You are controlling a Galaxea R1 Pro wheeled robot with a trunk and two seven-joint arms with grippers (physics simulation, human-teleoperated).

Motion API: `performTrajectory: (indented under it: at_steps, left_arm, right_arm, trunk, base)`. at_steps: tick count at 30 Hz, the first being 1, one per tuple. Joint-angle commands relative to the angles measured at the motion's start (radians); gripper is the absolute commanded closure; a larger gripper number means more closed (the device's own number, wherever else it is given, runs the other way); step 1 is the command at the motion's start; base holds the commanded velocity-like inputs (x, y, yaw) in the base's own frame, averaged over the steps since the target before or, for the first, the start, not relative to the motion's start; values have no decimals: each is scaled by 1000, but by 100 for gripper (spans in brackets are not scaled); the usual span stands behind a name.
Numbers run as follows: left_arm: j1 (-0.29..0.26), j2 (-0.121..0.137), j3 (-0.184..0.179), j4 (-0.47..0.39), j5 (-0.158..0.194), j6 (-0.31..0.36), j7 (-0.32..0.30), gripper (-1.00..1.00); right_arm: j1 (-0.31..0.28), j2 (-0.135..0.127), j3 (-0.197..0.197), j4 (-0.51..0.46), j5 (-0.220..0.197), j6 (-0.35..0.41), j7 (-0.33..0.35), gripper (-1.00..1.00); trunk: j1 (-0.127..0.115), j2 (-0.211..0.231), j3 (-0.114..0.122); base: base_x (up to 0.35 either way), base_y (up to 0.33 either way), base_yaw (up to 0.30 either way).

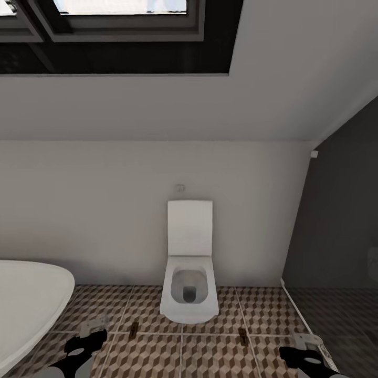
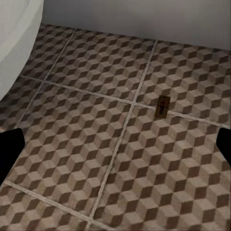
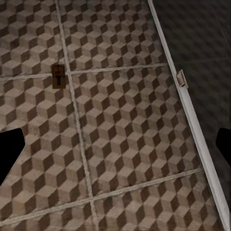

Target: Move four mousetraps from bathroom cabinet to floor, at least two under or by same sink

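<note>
Two mousetraps are lying flat on the bathroom floor, one mousetrap left of the white toilet and another mousetrap right of it, well apart. The robot is looking at the toilet wall, with the bathtub at the left. The left end effector is hanging spread apart and holding nothing. The right end effector is spread apart and holding nothing too. No sink is showing here, so I think the robot should turn slowly, find the sink, and keep its arms tucked in so nothing is bumping the traps.
</note>
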Motion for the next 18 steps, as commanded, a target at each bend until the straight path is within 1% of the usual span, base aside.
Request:
performTrajectory:
  at_steps: [1, 10, 18]
  left_arm:
    - [6, 0, 6, 1, 5, 0, -3, -100]
    - [58, 0, 7, 1, 5, 55, -15, -100]
    - [106, -1, 7, 1, 6, 73, -53, -100]
  right_arm:
    - [5, 0, 9, 3, -10, -6, -1, -100]
    - [60, -2, 9, 3, -10, -5, -2, -100]
    - [129, -1, 8, 3, -11, -7, -1, -100]
  trunk:
    - [-4, 7, 2]
    - [-38, 70, 30]
    - [-69, 126, 55]
  base:
    - [0, 0, 0]
    - [0, 0, 0]
    - [0, 0, 0]
